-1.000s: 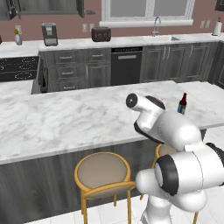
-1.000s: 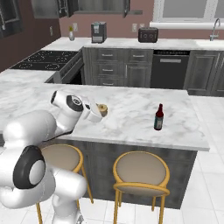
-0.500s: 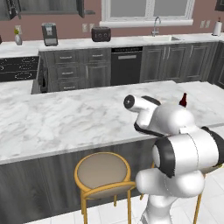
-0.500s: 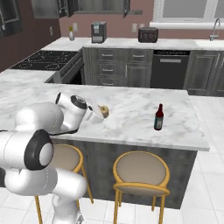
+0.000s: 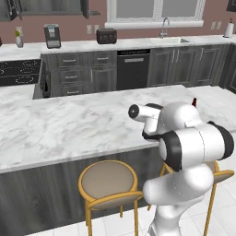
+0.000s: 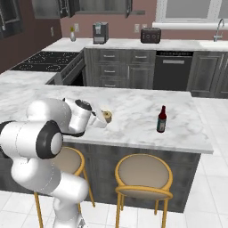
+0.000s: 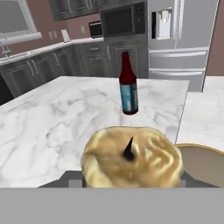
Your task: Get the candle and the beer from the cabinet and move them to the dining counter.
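Over the long white-grey marble dining counter [image 6: 133,116], near its front edge, two-finger gripper [image 6: 103,119] sits part-closed on stubby pale-yellow candle [image 7: 132,157]. Dark red beer bottle [image 6: 162,120] already stands on counter, well apart. Step: placing candle. Next, prob. lower, let go w/o tipping.

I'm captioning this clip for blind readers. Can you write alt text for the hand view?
A stubby pale-yellow candle with a dark wick fills the foreground, right at the hand. Beyond it a dark red beer bottle stands upright on the white marble dining counter, with dark cabinets and a steel fridge behind.
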